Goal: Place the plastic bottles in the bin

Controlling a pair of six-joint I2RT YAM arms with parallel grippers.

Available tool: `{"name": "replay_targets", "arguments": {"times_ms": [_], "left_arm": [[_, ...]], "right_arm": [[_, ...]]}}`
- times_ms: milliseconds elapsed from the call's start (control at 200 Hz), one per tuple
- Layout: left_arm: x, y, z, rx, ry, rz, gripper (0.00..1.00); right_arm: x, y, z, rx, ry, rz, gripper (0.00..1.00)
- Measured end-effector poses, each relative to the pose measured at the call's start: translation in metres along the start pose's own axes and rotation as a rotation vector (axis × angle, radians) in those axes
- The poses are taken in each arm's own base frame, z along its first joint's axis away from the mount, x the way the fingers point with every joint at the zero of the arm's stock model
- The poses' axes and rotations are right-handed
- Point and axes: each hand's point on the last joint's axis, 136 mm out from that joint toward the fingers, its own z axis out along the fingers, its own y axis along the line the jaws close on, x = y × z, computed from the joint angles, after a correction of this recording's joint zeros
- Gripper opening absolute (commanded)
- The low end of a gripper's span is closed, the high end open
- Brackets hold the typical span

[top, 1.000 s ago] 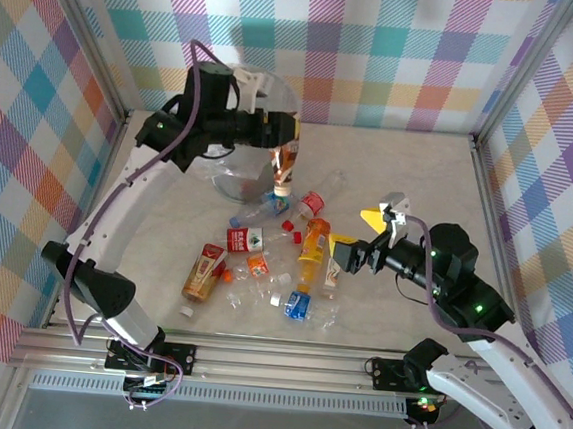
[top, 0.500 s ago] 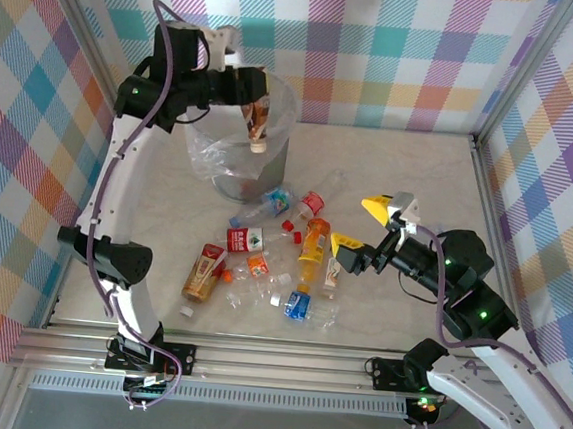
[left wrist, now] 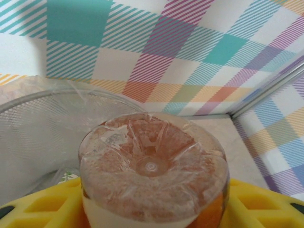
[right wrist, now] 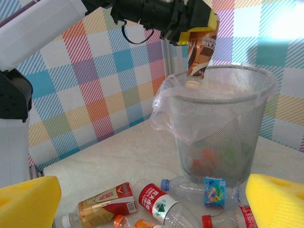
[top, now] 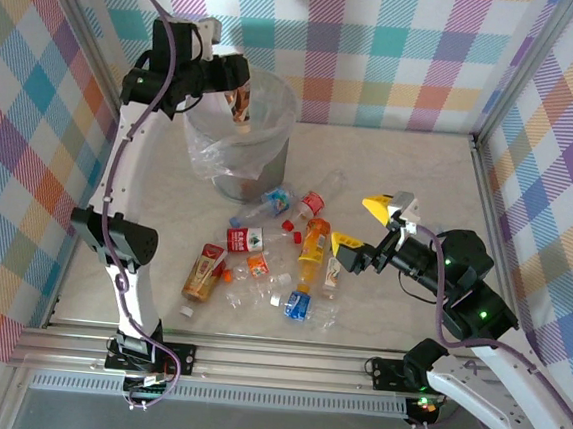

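**One bottle poised over the bin, most of the pile left**

The table [top: 411, 165] is my widest landmark. The bin [top: 256, 167] stands at its upper left in the overhead view, lined with a crinkly clear bag. My left gripper [top: 236, 82] hangs above the bin's rim, its yellow pads [left wrist: 38, 206] clamped on a brown bottle [top: 242, 108] that points cap-down into the opening. From the right wrist camera that bottle [right wrist: 202, 54] has its pale cap just inside the rim, so I judge it is at the point of release and not yet dropped. My right gripper [top: 361, 226] hovers right of centre beside the pile, spread wide and empty.

The pile of bottles [top: 263, 258] lies on the table below the bin. I make out an orange bottle [top: 314, 245], a brown-labelled bottle [top: 204, 273], a clear bottle with a blue label [top: 265, 205] just beside the bin's foot, and several more, perhaps ten in all. Most of the job is ahead of me.

Through the mesh of the bin [right wrist: 228, 142] I see orange and green smudges low down. They are likely bottles already in, but I cannot count them. The clear bottles in the pile overlap and fade into the table, so my tally is rough. Some of them have red caps [top: 288, 225] on. The left wrist camera gives me the brown bottle's base [left wrist: 152, 166] close up, and it hides the pile from that side.
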Motion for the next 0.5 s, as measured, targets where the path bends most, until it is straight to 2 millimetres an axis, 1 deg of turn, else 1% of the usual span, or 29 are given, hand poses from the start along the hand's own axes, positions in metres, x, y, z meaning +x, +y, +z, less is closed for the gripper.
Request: {"name": "replay_targets", "arguments": {"times_ms": [255, 500], "left_arm": [[0.02, 0.019, 0.03, -0.038, 0.062, 0.061, 0.57], [0.049, 0.033, 0.056, -0.037, 0.16, 0.097, 0.56]], "right_arm": [[0.006, -0.002, 0.0, 0.01, 0.025, 0.01, 1.0], [0.014, -0.004, 0.002, 0.018, 0.055, 0.029, 1.0]]}}
